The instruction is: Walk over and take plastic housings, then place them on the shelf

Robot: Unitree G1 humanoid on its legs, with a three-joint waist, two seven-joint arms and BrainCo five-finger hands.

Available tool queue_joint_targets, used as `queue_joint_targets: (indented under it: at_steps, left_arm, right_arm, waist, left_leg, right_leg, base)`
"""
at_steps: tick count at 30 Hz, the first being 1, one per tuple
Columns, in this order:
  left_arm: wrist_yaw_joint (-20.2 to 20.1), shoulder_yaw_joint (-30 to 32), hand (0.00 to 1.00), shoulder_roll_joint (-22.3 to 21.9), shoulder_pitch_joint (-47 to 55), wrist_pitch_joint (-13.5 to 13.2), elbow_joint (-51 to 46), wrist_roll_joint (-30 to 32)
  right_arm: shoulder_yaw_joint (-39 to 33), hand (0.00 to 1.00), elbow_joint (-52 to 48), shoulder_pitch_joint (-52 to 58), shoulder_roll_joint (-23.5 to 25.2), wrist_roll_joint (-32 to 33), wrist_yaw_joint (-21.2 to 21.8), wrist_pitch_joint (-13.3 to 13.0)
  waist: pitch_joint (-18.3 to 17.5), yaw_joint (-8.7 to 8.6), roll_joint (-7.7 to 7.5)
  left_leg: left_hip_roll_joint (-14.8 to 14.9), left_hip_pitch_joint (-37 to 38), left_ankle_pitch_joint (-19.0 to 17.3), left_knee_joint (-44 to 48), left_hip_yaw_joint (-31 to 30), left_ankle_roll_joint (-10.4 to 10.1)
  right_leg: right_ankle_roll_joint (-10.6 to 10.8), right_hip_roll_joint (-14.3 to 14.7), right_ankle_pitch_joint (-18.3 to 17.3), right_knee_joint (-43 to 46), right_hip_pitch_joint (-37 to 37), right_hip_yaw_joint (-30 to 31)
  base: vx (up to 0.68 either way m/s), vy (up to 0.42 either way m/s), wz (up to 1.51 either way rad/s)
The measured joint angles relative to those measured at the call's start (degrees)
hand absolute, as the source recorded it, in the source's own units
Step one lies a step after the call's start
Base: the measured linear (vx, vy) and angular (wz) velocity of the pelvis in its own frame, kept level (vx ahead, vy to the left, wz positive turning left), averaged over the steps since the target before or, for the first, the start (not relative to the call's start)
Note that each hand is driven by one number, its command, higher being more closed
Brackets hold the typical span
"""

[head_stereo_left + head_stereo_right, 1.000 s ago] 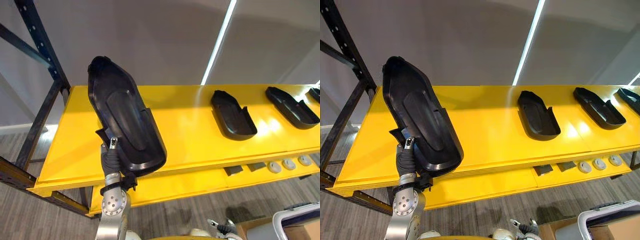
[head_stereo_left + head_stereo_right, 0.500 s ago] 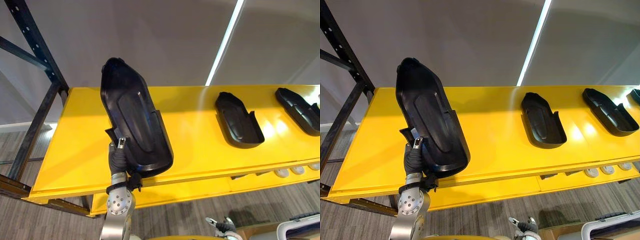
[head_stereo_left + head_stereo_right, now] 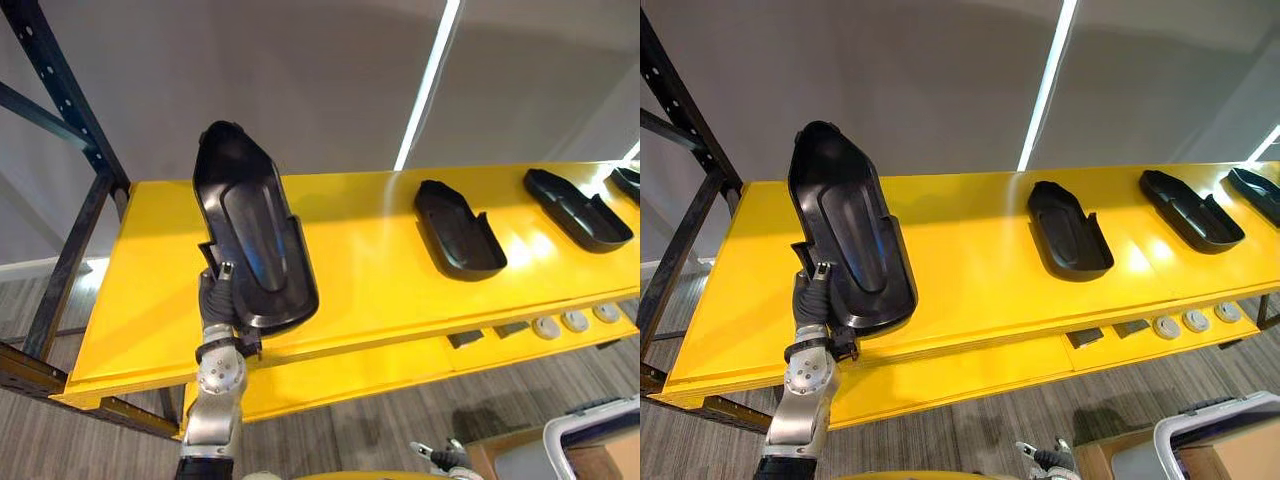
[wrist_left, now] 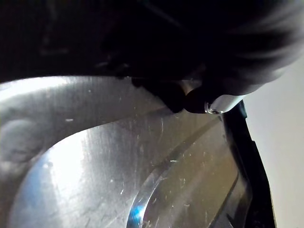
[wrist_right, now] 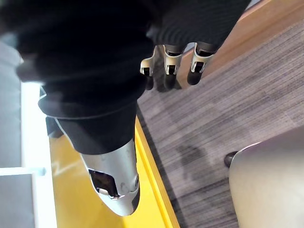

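My left hand [image 3: 218, 298] is shut on the lower end of a black plastic housing [image 3: 250, 235]. It holds the housing nearly upright over the left part of the yellow shelf [image 3: 370, 270], hollow side towards me. In the left wrist view a dark fingertip [image 4: 197, 100] presses on the housing's glossy inner face [image 4: 118, 161]. Three more black housings lie on the shelf: one in the middle [image 3: 458, 228], one to the right [image 3: 578, 208], one at the far right edge [image 3: 628, 182]. My right hand [image 5: 173, 59] hangs low over the floor with relaxed fingers, holding nothing.
A dark steel rack upright [image 3: 60, 100] stands at the shelf's left end. A lower yellow shelf [image 3: 350, 370] carries small grey parts [image 3: 560, 325]. A grey-rimmed bin [image 3: 590, 440] sits on the floor at the lower right.
The camera has shifted, so the whole shelf sits a little differently. The held housing stands slightly more upright and farther over the shelf, still in my left hand.
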Motion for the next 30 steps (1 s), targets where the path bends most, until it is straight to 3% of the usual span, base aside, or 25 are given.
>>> queue_joint_targets:
  at_steps: [4,10,17,18,24,30]
  left_arm:
    - [-0.21,0.1,1.0,1.05,-3.8,0.77,3.22,0.16]
    - [-0.26,2.31,1.0,3.13,-11.07,3.52,13.68,0.24]
    - [-1.36,2.88,1.0,6.04,-12.99,4.9,21.04,1.05]
    - [-1.34,3.01,0.0,6.04,-13.09,4.87,21.04,1.09]
    - [-1.26,4.41,0.0,5.96,-14.91,5.0,23.55,1.19]
    - [0.39,6.53,0.0,3.01,-14.87,5.23,23.3,1.26]
  right_arm:
    - [-0.08,0.0,0.05,0.09,-0.39,-0.1,1.12,0.85]
    - [-1.34,0.0,0.07,-0.31,0.27,-0.2,2.33,1.03]
    - [-1.75,0.0,-0.12,-0.42,0.27,-0.23,2.38,1.01]
    - [-1.78,0.0,-0.11,-0.43,0.27,-0.23,2.38,1.02]
    - [-2.18,0.0,-0.24,-0.5,0.27,-0.24,2.38,1.0]
    - [-2.29,0.0,-0.35,-0.4,0.23,-0.24,2.35,0.99]
  waist:
    - [-1.12,0.01,0.68]
    - [-1.45,-0.98,0.04]
    - [-1.46,-1.55,0.2]
    - [-1.5,-1.51,0.27]
    - [-1.43,-1.49,0.79]
    - [-1.32,-1.47,0.53]
  left_leg:
    - [-0.06,-0.75,1.31,-1.03,0.25,-0.13]
    - [-0.09,-1.45,1.58,-0.62,0.26,-0.08]
    - [-0.02,-0.39,2.52,-2.46,0.8,-0.34]
    - [-0.02,-0.39,2.81,-2.92,0.82,-0.3]
    - [-0.06,0.59,5.08,-5.95,0.94,-0.08]
    - [-2.08,-0.44,6.07,-8.64,0.47,0.25]
  right_leg:
    - [-0.3,0.3,0.7,-0.76,-0.89,-0.02]
    - [0.17,0.6,1.19,-0.74,-1.67,0.88]
    - [0.21,0.98,2.09,-0.71,-2.32,1.32]
    - [0.06,1.06,2.32,-0.71,-2.58,1.29]
    - [-0.5,1.51,4.31,-0.76,-3.05,1.15]
    - [0.05,-0.04,2.93,-2.38,-3.58,2.23]
  base:
    - [-0.02,-0.016,0.0]
    - [0.03,0.002,-0.04]
    - [0.04,0.003,-0.04]
    - [0.0,0.0,0.0]
    - [-0.06,-0.01,-0.01]
    - [-0.15,-0.015,0.02]
